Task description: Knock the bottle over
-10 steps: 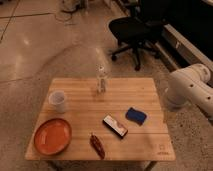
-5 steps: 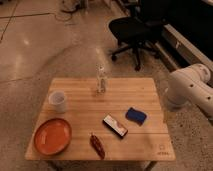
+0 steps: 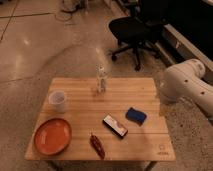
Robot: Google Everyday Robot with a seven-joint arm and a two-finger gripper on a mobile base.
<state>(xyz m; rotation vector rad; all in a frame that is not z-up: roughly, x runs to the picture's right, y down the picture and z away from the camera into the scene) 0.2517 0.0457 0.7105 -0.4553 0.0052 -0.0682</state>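
The bottle (image 3: 101, 79) is small, slim and clear, with a pale cap and whitish label. It stands upright near the far edge of the wooden table (image 3: 145, 88), about mid-width. The white robot arm (image 3: 187, 86) bulks at the right edge of the table, well to the right of the bottle. The gripper itself is only faintly in view; the arm's rounded white segments show.
On the table: a translucent white cup (image 3: 58, 101) at left, an orange plate (image 3: 51, 136) at front left, a dark red object (image 3: 96, 145) at front, a black-and-white bar (image 3: 115, 125), a blue sponge (image 3: 135, 115). A black office chair (image 3: 133, 31) stands behind.
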